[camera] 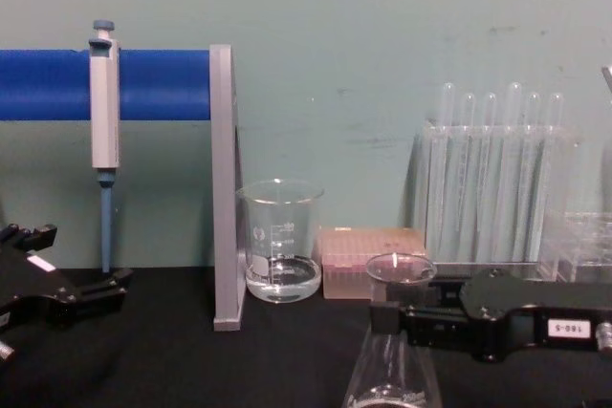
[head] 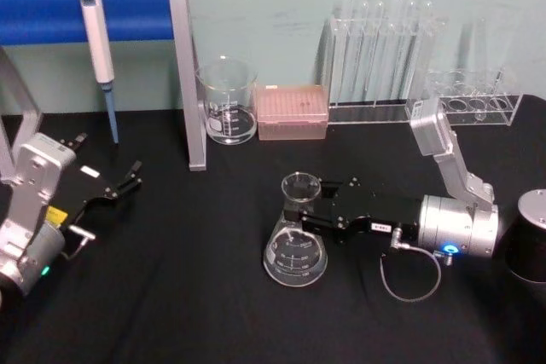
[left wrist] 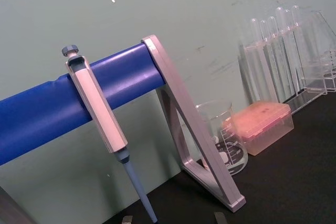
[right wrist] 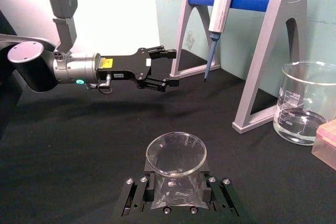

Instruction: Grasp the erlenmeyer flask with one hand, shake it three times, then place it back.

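The fingers (right wrist: 209, 195) of the right gripper (head: 303, 213) are clamped on the neck of the erlenmeyer flask (head: 295, 253), just below the centre of the head view. Its wide base seems to rest on the black worktop (head: 196, 296), so I judge the grasp is made and the shaking not yet begun; the next move calls for a straight lift with a firm hold, because glass can slip. The left gripper (head: 128, 178) rests at the left edge, fingers apart, and by the pale green wall (camera: 382, 26) stand a beaker (head: 228, 101), test tubes (head: 380, 49) and a hung pipette (head: 98, 40).
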You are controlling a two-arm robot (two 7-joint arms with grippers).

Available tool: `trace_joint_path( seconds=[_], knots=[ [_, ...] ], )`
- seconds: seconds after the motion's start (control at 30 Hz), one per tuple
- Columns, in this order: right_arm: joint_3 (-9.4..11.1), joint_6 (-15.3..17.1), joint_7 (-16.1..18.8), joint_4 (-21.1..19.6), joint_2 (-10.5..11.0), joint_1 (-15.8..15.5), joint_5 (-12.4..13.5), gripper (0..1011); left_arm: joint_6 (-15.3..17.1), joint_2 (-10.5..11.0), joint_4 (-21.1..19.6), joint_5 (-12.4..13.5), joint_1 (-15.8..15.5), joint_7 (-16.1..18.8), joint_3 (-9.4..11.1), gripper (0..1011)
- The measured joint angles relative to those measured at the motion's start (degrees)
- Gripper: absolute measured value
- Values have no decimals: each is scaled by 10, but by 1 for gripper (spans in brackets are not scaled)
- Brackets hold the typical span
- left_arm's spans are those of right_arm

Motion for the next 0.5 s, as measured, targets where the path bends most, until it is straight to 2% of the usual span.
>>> trace_joint_path(
  seconds=[0.5],
  knots=[
    [0, 3, 0, 0, 0, 0, 2, 468, 0, 0, 0, 0, 0, 0, 0, 1001]
  ],
)
